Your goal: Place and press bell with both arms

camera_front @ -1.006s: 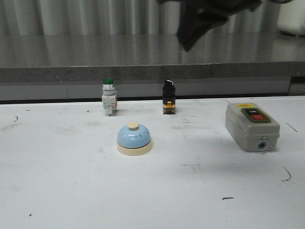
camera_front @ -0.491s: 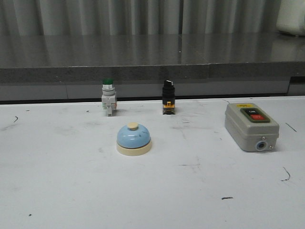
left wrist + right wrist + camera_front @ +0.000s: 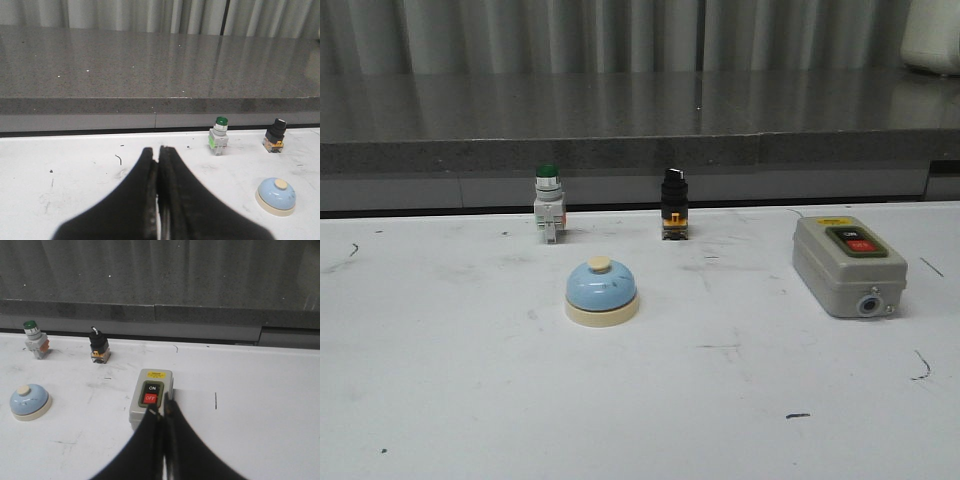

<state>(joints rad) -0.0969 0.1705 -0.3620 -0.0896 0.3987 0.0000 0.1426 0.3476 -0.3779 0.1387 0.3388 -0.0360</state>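
Observation:
The light-blue bell (image 3: 601,292) with cream base and knob stands on the white table, left of centre. It also shows in the left wrist view (image 3: 276,196) and in the right wrist view (image 3: 30,401). Neither arm shows in the front view. My left gripper (image 3: 158,150) is shut and empty, held above the table, well apart from the bell. My right gripper (image 3: 161,407) is shut and empty, above the table, well short of the grey switch box (image 3: 150,398), far from the bell.
A green-capped push button (image 3: 548,214) and a black selector switch (image 3: 673,204) stand behind the bell. The grey switch box (image 3: 847,264) with black and red buttons lies at the right. A grey ledge (image 3: 620,120) runs behind the table.
Two seconds ago a black arm hung at the top of the front view. It has gone out of view. The bell and other things have not moved.

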